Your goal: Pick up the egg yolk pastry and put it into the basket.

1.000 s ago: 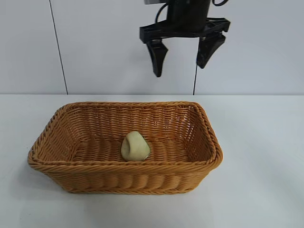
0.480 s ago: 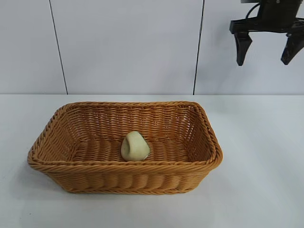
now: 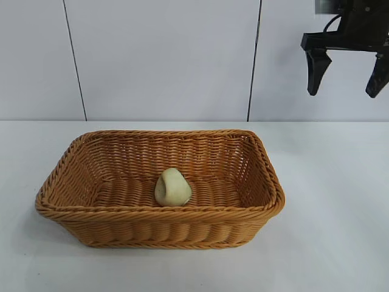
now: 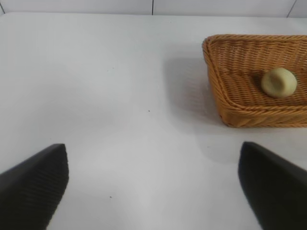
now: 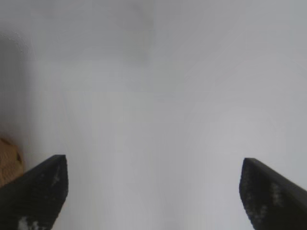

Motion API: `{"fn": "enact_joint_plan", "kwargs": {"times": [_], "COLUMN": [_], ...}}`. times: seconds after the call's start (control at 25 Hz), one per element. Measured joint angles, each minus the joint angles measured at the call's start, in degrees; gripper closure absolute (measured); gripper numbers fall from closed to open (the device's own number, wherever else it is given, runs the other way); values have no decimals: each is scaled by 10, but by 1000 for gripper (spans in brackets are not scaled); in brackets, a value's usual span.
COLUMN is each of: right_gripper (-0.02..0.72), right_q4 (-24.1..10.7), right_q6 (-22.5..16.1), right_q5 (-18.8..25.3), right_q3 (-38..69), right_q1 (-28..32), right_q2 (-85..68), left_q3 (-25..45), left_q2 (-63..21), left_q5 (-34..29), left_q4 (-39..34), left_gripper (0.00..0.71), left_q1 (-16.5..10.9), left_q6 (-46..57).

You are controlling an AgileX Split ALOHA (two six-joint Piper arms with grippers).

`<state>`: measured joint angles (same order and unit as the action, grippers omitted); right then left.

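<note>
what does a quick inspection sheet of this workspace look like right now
surface: white table, bare around the basket
job's things: egg yolk pastry lies inside the basket
clutter: nothing seen
grippers: right gripper open, empty, high beside the basket; left gripper open, empty, over bare table away from the basket
cables: black cable at the right gripper's top
surroundings: pale panelled wall behind

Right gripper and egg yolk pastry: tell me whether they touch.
Apart. The exterior view shows the right gripper open, high up beyond the basket corner, while the egg yolk pastry lies alone on the basket floor.
</note>
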<state>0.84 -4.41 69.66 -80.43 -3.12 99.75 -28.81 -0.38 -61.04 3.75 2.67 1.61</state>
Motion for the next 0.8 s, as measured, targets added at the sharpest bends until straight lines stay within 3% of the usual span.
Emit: {"fn": "enact_joint_plan", "kwargs": {"times": [0.28,0.56,0.68,0.8], "right_gripper": [8,8,8,8], "right_q4": [0,0,1,0], "right_q6": [6,21,23,26], "right_q5": [-4,-68,-108,-112], "right_q3": [227,433,489,509], "right_q1": [0,0,0,0], "right_q2": [-195,-399,-492,-578], "left_q3": [0,0,0,0], "left_q2": [0,0,0,0], "left_q5": [0,0,0,0], "left_q4": [0,0,0,0], "left_gripper": [18,18,18,18], "left_q1": [0,0,0,0], "left_q6": [0,0,0,0]}}
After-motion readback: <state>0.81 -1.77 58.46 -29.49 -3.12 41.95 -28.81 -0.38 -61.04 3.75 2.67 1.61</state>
